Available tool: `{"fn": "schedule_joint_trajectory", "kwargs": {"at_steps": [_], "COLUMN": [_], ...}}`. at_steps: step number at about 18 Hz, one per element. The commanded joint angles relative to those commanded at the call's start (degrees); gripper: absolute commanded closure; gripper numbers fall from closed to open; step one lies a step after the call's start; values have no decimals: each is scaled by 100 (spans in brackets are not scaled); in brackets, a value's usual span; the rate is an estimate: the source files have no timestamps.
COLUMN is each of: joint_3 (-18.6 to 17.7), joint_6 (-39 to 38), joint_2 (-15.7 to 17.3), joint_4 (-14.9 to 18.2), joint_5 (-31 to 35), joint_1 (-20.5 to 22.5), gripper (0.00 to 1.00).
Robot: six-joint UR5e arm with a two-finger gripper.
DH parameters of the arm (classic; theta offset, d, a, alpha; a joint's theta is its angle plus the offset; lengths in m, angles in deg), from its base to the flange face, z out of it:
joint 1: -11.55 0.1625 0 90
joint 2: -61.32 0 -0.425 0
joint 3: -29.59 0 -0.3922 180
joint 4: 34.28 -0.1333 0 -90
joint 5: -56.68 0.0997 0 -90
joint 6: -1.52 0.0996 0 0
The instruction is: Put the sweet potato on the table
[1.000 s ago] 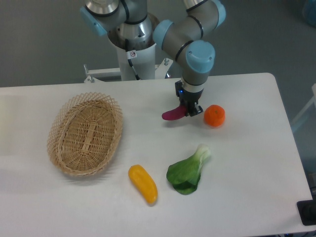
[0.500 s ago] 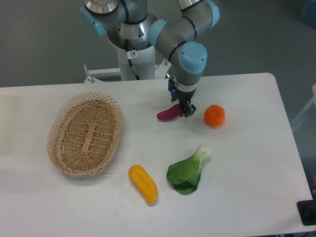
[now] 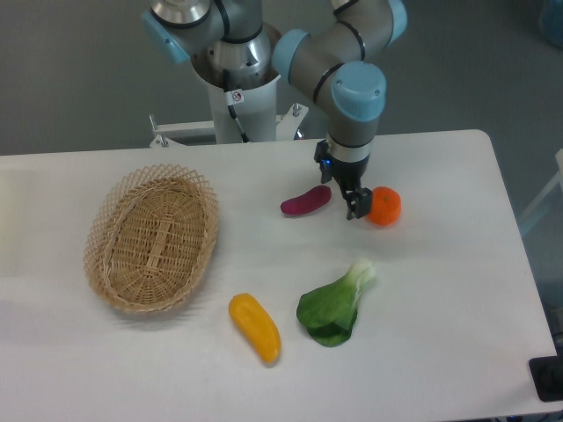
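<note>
In the fixed camera's view, the sweet potato (image 3: 305,200) lies on the white tabletop (image 3: 440,264), free of any grip. The claw (image 3: 354,200) hangs just to its right, apart from it, between the sweet potato and the orange (image 3: 383,206), whose left edge it partly covers. The claw holds nothing; how wide its fingers stand cannot be told from this angle. A wicker basket (image 3: 153,237) sits well to the left. Nearer the front edge lie a yellow vegetable (image 3: 254,328) and a leafy green (image 3: 336,303).
</note>
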Motion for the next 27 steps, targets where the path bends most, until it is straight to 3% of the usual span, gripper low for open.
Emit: {"fn": "schedule_joint_trajectory", "kwargs": {"at_steps": [10,15,20,27], "joint_3": [1336,2083,2901,3332], "joint_6": [-351,-448,-975,-1301], "joint_2": [-835,-1213,-1635,-1926], "joint_4": [131,544,1186,1248], "joint_5": [53,88,88,88], "joint_1": [61,70,70,53], "gripper": [0,0,0,0]}}
